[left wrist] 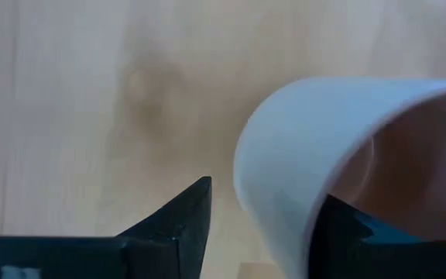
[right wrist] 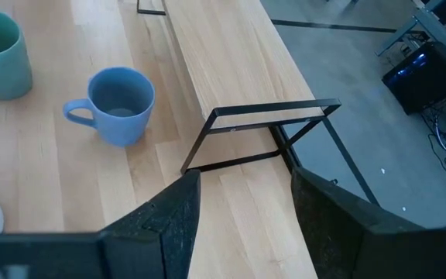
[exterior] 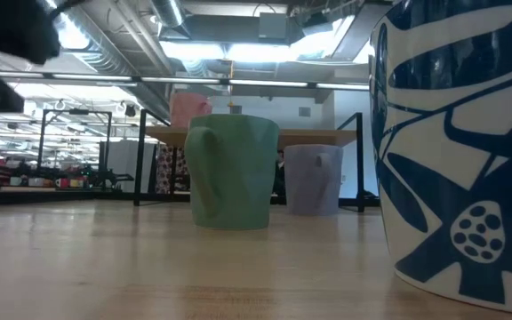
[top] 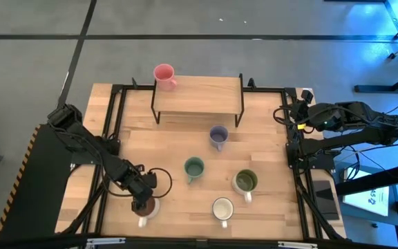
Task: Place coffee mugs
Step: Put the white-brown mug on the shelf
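Note:
The white mug with a mauve inside (top: 144,207) stands upright near the table's near left corner. My left gripper (top: 143,196) is right above it, pointing down and open. In the left wrist view my left gripper (left wrist: 265,194) straddles the wall of this mug (left wrist: 285,155). The pink mug (top: 164,75) stands on the rack's left end. The lavender mug (top: 218,136), teal mug (top: 194,168), olive mug (top: 245,181) and white mug (top: 222,207) stand upright on the table. My right gripper (right wrist: 246,201) waits, open, at the right edge. My left gripper comes from above with one finger (left wrist: 347,236) inside the mug and one finger (left wrist: 180,221) outside its rim (left wrist: 269,201). The outer finger stands clear of the wall. Whether the inner finger touches the wall I cannot tell. The mug stands on the table.
A black-framed rack with a wooden top (top: 197,93) stands at the far middle of the table. Bare wood lies between the rack and the mugs. In the low view a white mug with a dark blue pattern (exterior: 460,151) stands close to the camera.

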You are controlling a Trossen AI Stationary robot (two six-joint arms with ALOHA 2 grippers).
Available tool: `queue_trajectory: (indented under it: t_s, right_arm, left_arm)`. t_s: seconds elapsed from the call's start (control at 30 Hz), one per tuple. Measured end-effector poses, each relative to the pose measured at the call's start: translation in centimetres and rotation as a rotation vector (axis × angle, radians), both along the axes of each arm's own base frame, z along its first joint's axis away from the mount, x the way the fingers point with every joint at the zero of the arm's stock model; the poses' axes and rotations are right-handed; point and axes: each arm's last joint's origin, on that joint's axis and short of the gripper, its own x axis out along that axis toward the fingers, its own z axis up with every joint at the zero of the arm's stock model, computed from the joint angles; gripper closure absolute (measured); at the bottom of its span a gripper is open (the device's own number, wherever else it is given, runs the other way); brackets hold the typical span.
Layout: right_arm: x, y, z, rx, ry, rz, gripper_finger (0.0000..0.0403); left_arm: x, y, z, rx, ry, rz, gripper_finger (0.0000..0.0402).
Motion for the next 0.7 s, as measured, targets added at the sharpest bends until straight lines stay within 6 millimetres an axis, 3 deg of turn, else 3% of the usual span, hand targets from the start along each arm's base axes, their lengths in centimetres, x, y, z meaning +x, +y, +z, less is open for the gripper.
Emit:
queue_trajectory:
  t_s: [0.1,0.27,0.7]
  right_arm:
    - [0.0,0.0,0.0,0.0,0.0,0.0,0.021]
    - [0.0,0.0,0.0,-0.001,0.0,0.0,0.021]
    - [0.0,0.0,0.0,0.0,-0.001,-0.003,0.021]
  left_arm:
    - [-0.3,0.2,-0.7,-0.011,0.026,0.013,0.0278]
    - [-0.5,0.5,-1.4,-0.035,0.046,0.082,0.0382]
    - [0.6,2.0,-1.3,-0.069,0.059,0.371,0.0387]
